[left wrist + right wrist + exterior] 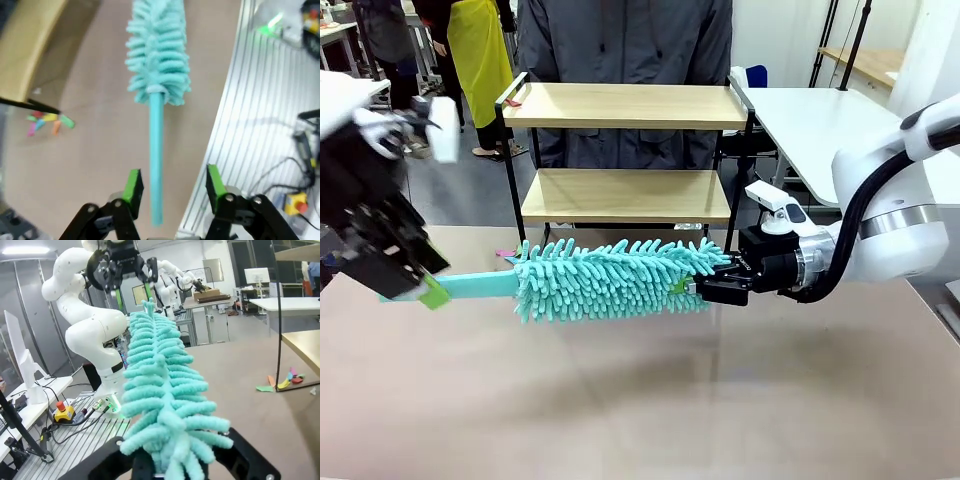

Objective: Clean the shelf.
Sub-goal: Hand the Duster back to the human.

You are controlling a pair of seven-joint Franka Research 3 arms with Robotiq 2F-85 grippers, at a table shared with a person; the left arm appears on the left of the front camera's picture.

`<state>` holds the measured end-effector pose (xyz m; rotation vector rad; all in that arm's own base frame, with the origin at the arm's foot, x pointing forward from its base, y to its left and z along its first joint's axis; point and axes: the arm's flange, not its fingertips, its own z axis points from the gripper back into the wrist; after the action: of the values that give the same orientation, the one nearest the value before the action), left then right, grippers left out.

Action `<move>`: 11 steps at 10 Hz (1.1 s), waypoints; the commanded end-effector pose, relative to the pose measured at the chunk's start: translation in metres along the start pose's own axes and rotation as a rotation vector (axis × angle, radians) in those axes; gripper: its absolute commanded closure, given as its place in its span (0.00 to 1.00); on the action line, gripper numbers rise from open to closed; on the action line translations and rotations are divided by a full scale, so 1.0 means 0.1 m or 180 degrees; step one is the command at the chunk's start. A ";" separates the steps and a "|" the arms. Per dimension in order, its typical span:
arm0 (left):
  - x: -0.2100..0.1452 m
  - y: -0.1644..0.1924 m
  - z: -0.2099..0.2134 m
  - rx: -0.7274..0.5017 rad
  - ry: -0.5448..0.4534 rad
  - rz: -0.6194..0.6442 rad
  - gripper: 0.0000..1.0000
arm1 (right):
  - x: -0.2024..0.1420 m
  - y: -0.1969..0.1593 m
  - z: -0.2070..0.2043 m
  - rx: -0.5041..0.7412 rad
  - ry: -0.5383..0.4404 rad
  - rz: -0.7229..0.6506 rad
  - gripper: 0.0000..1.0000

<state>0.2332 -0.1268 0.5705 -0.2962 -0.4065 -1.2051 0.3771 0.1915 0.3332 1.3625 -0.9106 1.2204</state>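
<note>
The shelf [620, 105] stands at the far middle of the table, two bare wooden boards on a black frame. In front of it a teal fluffy duster [610, 280] hangs level above the table. My right gripper [695, 288] is shut on the tip of the duster's head, which fills the right wrist view [160, 390]. My left gripper [428, 290] is open above the end of the teal handle [156, 165]. Its green pads [133, 184] stand apart without touching the handle.
Several small coloured scraps [47, 122] lie on the brown tabletop [620, 400] by the shelf's left foot. A person in a grey coat [620, 40] stands right behind the shelf. A white table [820, 120] is at the back right.
</note>
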 end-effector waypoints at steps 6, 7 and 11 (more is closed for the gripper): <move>-1.45 0.23 0.48 0.0068 -0.1311 0.0720 0.00 | -0.01 0.00 0.00 -0.0002 0.0002 -0.0007 0.83; -1.32 0.41 0.97 0.0097 -0.1078 0.0680 0.00 | 0.22 0.08 0.07 -0.0062 -0.0063 0.0149 0.83; -1.32 0.41 0.97 0.0097 -0.1078 0.0680 0.00 | 1.33 0.66 0.67 -0.0674 -0.0197 0.0512 0.83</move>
<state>0.2177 0.0365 0.5969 -0.4943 -0.6582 -0.9185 0.3692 0.1406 0.4536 1.2553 -1.1414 1.2384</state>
